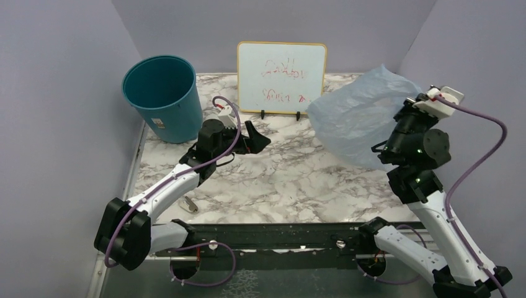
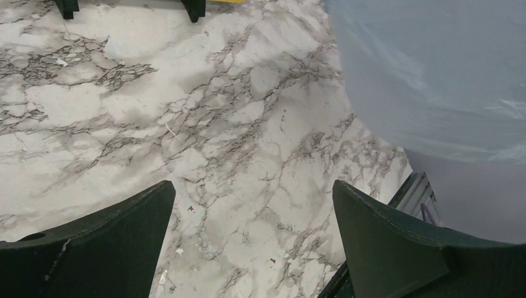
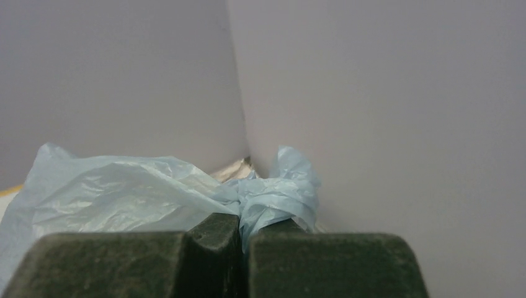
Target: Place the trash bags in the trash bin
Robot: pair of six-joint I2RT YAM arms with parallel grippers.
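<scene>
The light-blue translucent trash bag [image 1: 360, 115] hangs puffed up at the right of the table, lifted off the marble. My right gripper [image 1: 406, 105] is shut on a bunched edge of the bag [image 3: 273, 198]; its jaws are closed with plastic pinched between them [image 3: 243, 233]. The bag also fills the upper right of the left wrist view [image 2: 434, 74]. The teal-blue trash bin [image 1: 162, 96] stands upright and open at the back left. My left gripper [image 1: 254, 139] is open and empty, low over the marble to the right of the bin, its jaws wide apart [image 2: 254, 205].
A whiteboard [image 1: 281, 77] with red scribbles stands at the back centre on black feet. The marble tabletop [image 1: 279, 180] lies between the arms. A small metal clip-like object [image 1: 190, 203] lies near the left arm. Lilac walls enclose three sides.
</scene>
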